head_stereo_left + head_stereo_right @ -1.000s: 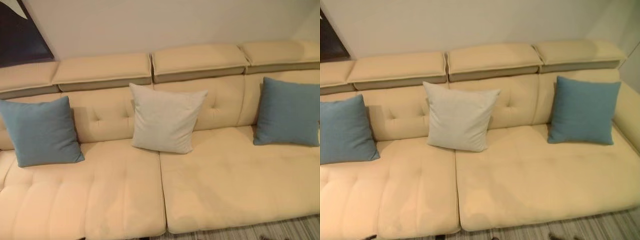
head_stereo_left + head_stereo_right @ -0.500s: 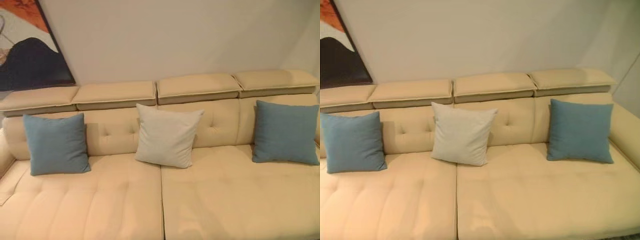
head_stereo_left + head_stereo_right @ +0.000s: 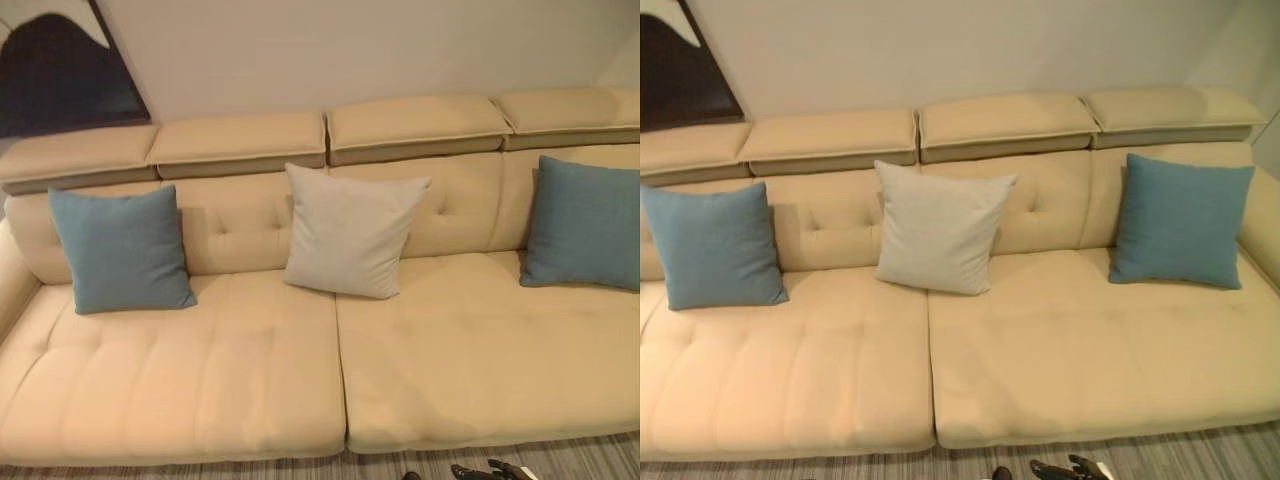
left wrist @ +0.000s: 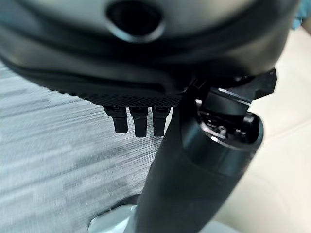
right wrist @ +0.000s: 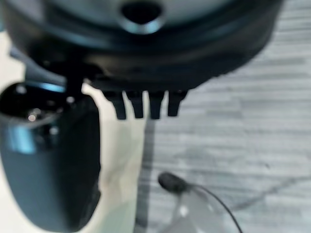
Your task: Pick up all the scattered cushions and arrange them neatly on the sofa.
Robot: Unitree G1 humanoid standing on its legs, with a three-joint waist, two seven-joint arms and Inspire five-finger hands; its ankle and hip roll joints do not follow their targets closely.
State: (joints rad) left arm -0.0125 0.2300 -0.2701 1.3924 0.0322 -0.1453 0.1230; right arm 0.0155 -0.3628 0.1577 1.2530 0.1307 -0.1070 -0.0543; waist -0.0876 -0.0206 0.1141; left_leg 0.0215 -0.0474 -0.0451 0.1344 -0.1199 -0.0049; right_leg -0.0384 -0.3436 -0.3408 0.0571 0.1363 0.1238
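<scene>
Two blue square cushions (image 3: 715, 246) (image 3: 1180, 221) and one pale grey cushion (image 3: 937, 228) lean along the cream sofa's (image 3: 1060, 350) back, while both hands, left (image 4: 141, 119) and right (image 5: 146, 104), hang straight-fingered, holding nothing.

right blue cushion (image 3: 588, 224): cut off at frame edge | sofa (image 3: 240, 370): ends cropped | wall picture (image 3: 60, 75): partly cropped

No readable text, labels or numbers anywhere.

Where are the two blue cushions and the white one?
left blue cushion (image 3: 715, 245), right eye view, middle of its face
right blue cushion (image 3: 1181, 222), right eye view, middle of its face
white cushion (image 3: 940, 228), right eye view, middle of its face
</scene>
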